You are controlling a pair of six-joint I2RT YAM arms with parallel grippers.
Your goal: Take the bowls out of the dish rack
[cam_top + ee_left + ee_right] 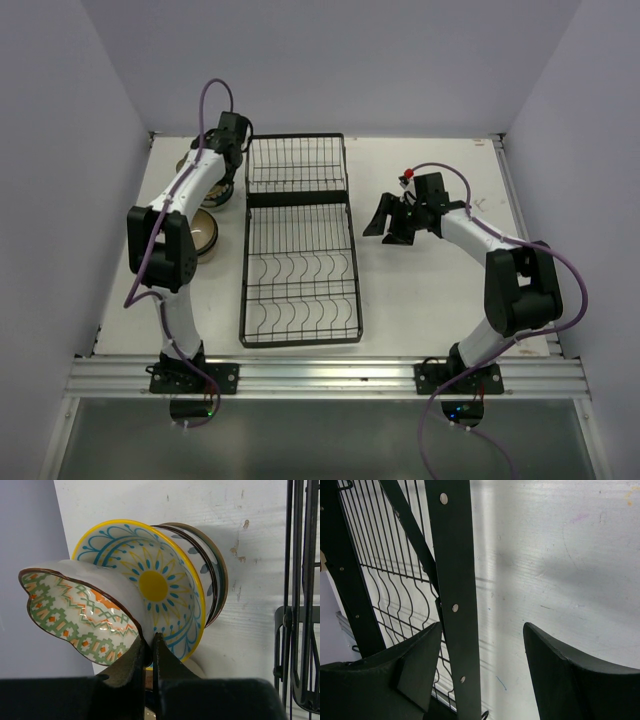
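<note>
Pale lavender walls (350, 60) box in a white desk (420, 300), scuffed in spots. The dish rack (298, 240) lies lengthwise down the middle, between the two arms, and none of its wire slots has anything in it from the top view.

The left arm is stretched to the far left corner, just beside the rack's far section. The left end effector (151, 642) is pressed together, pinching the rim of a scalloped bowl (80, 615) with a green and orange pattern. Right behind it sits a yellow-rimmed bowl (152, 585) nested in a brown-rimmed bowl (210, 570). Can't tell if the scalloped one is touching them. Another tan bowl (207, 238) peeks out from under the left arm.

The right end effector (482, 635) is spread wide with nothing in it, over bare desk just right of the rack.
</note>
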